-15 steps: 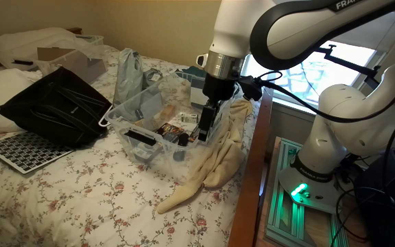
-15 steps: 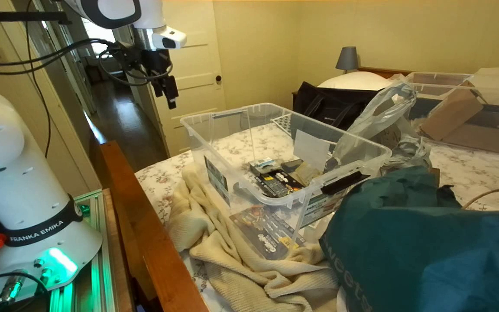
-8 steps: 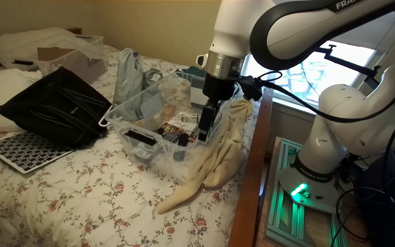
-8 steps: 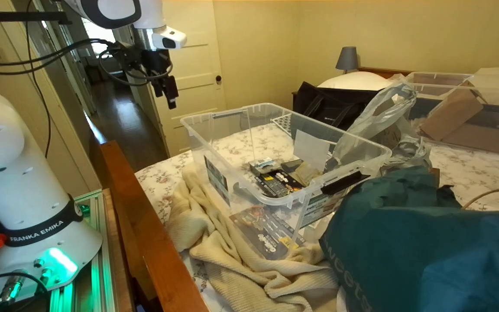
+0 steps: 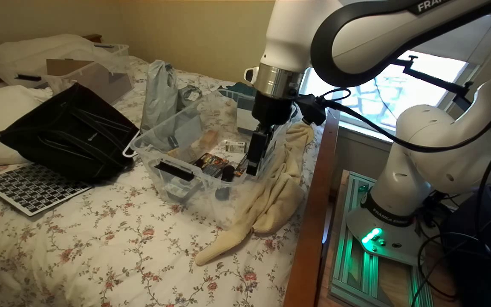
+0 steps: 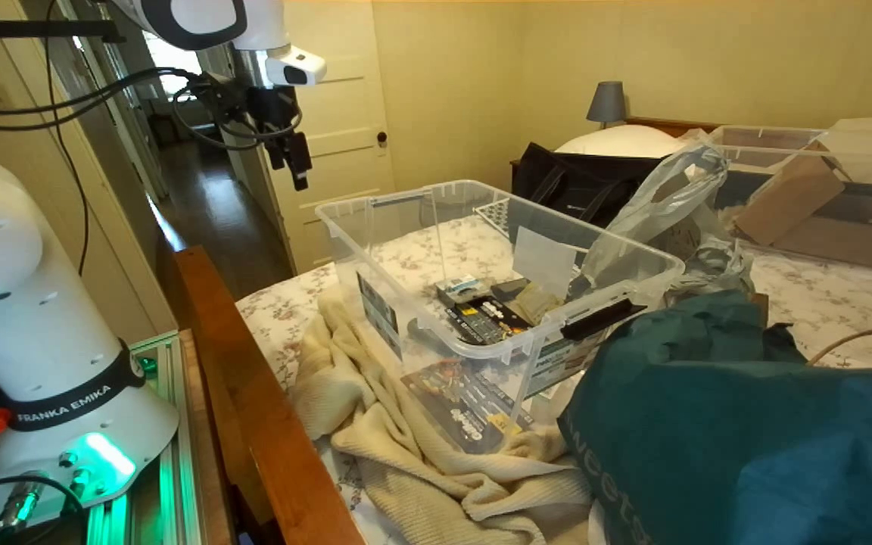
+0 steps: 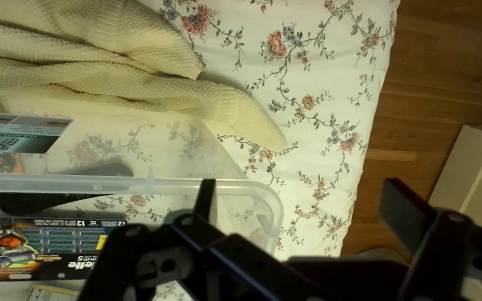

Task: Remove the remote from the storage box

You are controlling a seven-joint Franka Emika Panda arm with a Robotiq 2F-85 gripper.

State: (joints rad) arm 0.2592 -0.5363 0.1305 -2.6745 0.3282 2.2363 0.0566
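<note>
The clear storage box (image 5: pixel 211 180) stands on the bed, its rim (image 6: pixel 493 350) facing upward. A long black object with a rounded end (image 7: pixel 36 202) lies inside against one long wall; it may be the remote. Partly seen through the plastic, its dark end (image 5: pixel 227 174) also shows in an exterior view. Beside it are a black-and-orange razor package (image 7: pixel 52 246) and several small boxes. My gripper (image 7: pixel 301 188) hangs above one corner of the box, jaws wide apart and nothing between them. In an exterior view the gripper (image 6: pixel 290 170) is higher than the rim.
A cream knit garment (image 5: pixel 277 200) lies along the box's long side, near the wooden bed rail (image 5: pixel 313 221). Around it stand a green bag (image 6: pixel 708 424), a grey plastic bag (image 5: pixel 160 96) and a black tote (image 5: pixel 70 136). A patterned board (image 5: pixel 32 192) lies by the tote.
</note>
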